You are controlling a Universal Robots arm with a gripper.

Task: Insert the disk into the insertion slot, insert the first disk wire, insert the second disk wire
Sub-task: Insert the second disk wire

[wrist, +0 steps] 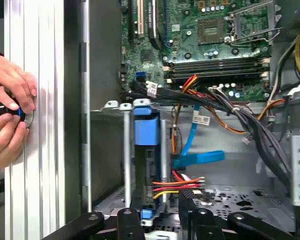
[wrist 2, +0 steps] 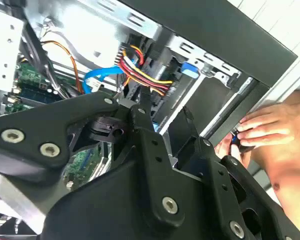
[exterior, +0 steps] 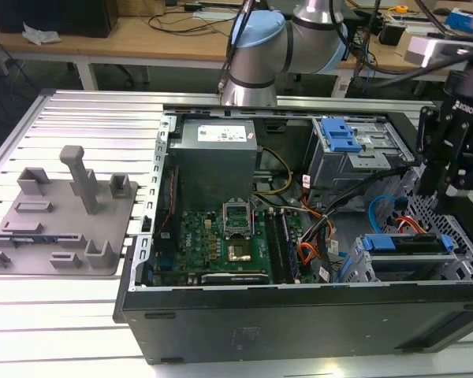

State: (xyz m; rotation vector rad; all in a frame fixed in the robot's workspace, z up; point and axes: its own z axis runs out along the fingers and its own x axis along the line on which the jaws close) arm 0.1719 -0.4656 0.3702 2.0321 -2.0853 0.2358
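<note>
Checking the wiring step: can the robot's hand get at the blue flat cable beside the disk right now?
Probably yes. The hand hovers by the disk, and the blue flat cable lies loose in open space alongside; the red-and-yellow wires and the black cable bundle run close by.

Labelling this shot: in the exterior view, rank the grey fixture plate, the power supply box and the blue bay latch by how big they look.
Largest: grey fixture plate
Middle: power supply box
Smallest: blue bay latch

A slotted aluminium table (exterior: pixel 87 110) carries an open computer case (exterior: pixel 299 323) and, beside it, a grey fixture plate (exterior: pixel 63 236).
</note>
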